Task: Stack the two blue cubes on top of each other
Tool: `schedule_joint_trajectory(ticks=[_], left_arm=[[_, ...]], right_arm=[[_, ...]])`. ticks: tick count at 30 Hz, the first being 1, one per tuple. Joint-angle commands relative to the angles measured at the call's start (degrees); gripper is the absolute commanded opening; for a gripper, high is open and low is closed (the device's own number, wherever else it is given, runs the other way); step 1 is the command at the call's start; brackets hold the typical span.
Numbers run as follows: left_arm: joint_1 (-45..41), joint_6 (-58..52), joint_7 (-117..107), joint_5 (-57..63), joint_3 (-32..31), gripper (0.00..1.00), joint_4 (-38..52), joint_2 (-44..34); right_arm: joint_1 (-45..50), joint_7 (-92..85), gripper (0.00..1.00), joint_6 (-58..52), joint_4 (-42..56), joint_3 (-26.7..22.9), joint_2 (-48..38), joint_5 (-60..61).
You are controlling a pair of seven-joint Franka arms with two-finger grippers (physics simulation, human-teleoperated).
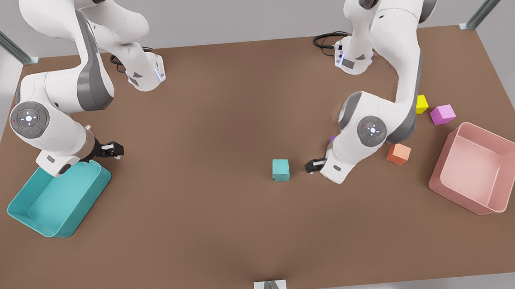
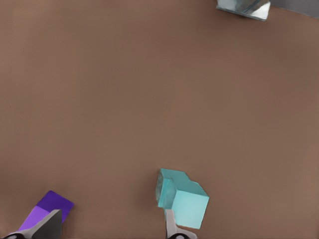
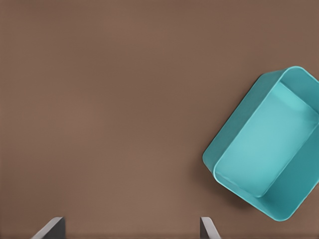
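Observation:
The two blue cubes show as one teal block on the table, right of the middle in the front view. In the left wrist view a lighter teal cube overlaps a darker teal cube, slightly turned. They look stacked, but I cannot tell for sure. My left gripper is open just to the front view's right of them and holds nothing. One finger is beside the cubes. My right gripper waits open, far to the front view's left.
A teal tray lies under the right arm. A purple cube sits by the left gripper's other finger. Orange, yellow and pink-violet cubes and a pink bin stand at the front view's right.

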Motion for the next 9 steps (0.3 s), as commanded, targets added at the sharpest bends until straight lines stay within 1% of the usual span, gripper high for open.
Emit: schedule_joint_trajectory(ticks=[1, 3, 4, 5, 6, 8, 9], left_arm=[[5.7, -26.1, 21.6, 2.0, 0.0, 1.0, 4.3, -0.7], [8.8, -27.7, 23.9, 3.3, 0.1, 1.0, 5.5, -0.7], [7.7, -25.7, 26.0, 4.1, 1.6, 1.0, 0.2, -5.5], [5.0, -23.0, 26.8, 4.6, 4.7, 1.0, -5.0, -9.6], [4.8, -23.6, 26.8, 2.4, 6.1, 1.0, -5.0, -10.9], [4.8, -29.6, 26.9, 2.5, 6.2, 1.0, -3.4, -11.0], [4.8, -29.6, 26.8, 2.4, 6.2, 1.0, -3.4, -11.0]], right_arm=[[0.0, 0.3, 1.0, -0.2, 0.0, 0.0, 0.0, 0.0], [0.0, 0.3, 1.0, -0.2, 0.0, 0.0, 0.0, 0.0], [0.0, 0.3, 1.0, -0.2, 0.0, 0.0, 0.0, 0.0], [0.0, 0.3, 1.0, -0.2, 0.0, 0.0, 0.0, 0.0], [0.0, 0.3, 1.0, -0.2, 0.0, 0.0, 0.0, 0.0], [0.0, 0.3, 1.0, -0.4, 0.0, 0.0, 0.0, 0.0], [0.0, 0.3, 1.0, -0.4, 0.0, 0.0, 0.0, 0.0]])
